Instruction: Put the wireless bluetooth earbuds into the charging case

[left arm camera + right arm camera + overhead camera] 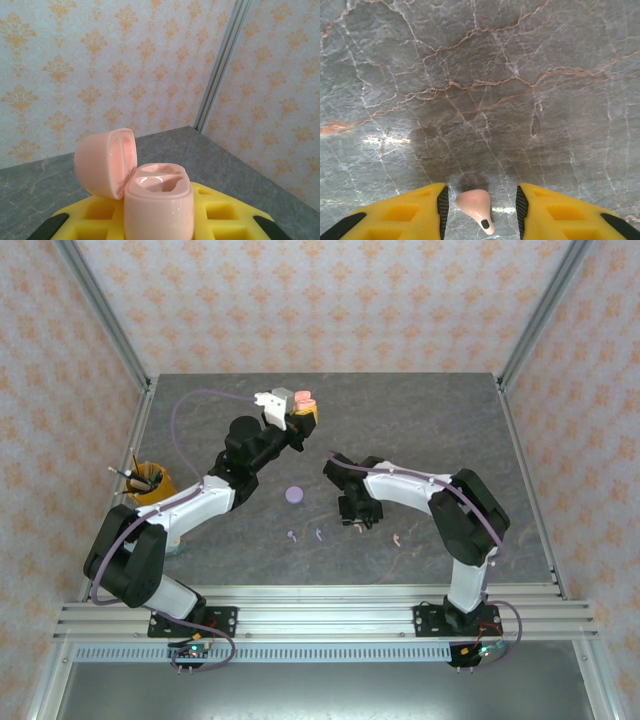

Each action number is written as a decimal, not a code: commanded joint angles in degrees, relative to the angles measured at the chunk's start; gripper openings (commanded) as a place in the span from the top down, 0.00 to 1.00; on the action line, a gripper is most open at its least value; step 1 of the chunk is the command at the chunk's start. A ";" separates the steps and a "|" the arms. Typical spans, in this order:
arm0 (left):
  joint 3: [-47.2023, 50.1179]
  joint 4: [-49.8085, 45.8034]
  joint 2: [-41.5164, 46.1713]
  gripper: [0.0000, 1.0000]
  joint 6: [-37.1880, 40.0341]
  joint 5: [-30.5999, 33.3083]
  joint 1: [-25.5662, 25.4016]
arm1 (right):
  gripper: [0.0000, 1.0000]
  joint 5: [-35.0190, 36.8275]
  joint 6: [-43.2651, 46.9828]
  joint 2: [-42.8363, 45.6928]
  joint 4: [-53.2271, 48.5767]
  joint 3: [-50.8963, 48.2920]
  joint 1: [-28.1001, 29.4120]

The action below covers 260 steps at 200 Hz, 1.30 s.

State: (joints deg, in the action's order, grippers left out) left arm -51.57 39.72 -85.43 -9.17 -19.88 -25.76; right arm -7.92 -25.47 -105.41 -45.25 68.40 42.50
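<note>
- The grey marbled table (440,420) takes the middle of the top view, with patterned walls around it.
- The left arm (190,502) reaches from the lower left up to the upper centre. The right arm (440,495) bends from the lower right toward the centre.
- A yellow cup (150,485) with pens in it stands at the left edge of the table, just beside the left arm.
- The left gripper (303,416) is clenched on the pink charging case (157,205) and holds it above the far part of the table. The case stands upright with its lid (105,162) swung open to the left, so both hollows inside are seen.
- The right gripper (358,510) points down at the table in the centre. Its yellow fingers (427,210) are released and stand on either side of one pink earbud (475,206), with a gap on each side.
- A purple round case (294,494) lies closed on the table, between the two arms.
- A second pink earbud (397,537) lies to the lower right of the right gripper, near it.
- Two purple earbuds (292,535) lie side by side below the purple round case, apart from it.
</note>
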 commanded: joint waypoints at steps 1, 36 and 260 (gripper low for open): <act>0.07 1.32 -0.35 1.00 -0.19 0.46 0.53 | 0.59 0.24 0.93 -0.92 -2.04 1.56 0.39; 0.02 1.32 -0.44 1.00 -0.15 0.54 0.54 | 0.60 -0.13 1.14 -1.06 -1.94 1.04 0.63; -1.80 -0.17 -1.23 1.00 -0.11 -0.25 0.62 | 0.65 -3.32 0.80 -1.21 2.95 -5.12 -2.45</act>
State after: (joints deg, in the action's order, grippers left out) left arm -51.59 39.66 -85.78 -9.15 -19.92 -25.71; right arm -12.19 -24.82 -104.95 -43.11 65.98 41.41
